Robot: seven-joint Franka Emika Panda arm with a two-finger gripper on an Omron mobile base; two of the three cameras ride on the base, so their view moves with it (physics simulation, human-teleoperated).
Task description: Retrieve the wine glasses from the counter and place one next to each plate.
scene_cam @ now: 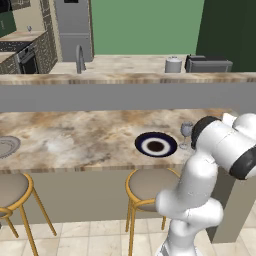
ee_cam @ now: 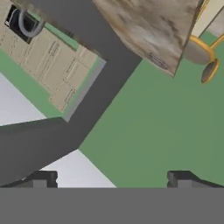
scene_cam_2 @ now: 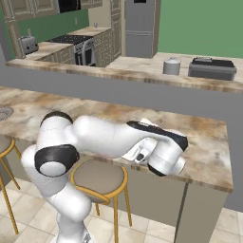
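The white arm (scene_cam: 210,165) is bending low beside the bar (scene_cam: 75,135), its hand lying over the bar's right end in the right base view. In the hand view the gripper (ee_cam: 112,177) is pointing at green wall and grey surfaces, its two dark fingertips (ee_cam: 43,178) standing wide apart with nothing between them. One wine glass (scene_cam: 186,131) is standing upright on the bar, just to the right of a dark blue-rimmed plate (scene_cam: 156,145) and close beside the arm's elbow. A grey plate (scene_cam: 6,146) is lying at the bar's left edge. A second wine glass (scene_cam: 29,29) is showing small on the far counter (scene_cam: 22,36) at upper left, beside the stove (scene_cam: 26,57). Two padded stools (scene_cam: 147,185) are standing under the bar. Behind the bar, the counter beyond a raised ledge is carrying a tap (scene_cam: 79,59), a grey pot (scene_cam: 173,65) and a dark toaster oven (scene_cam: 209,64)
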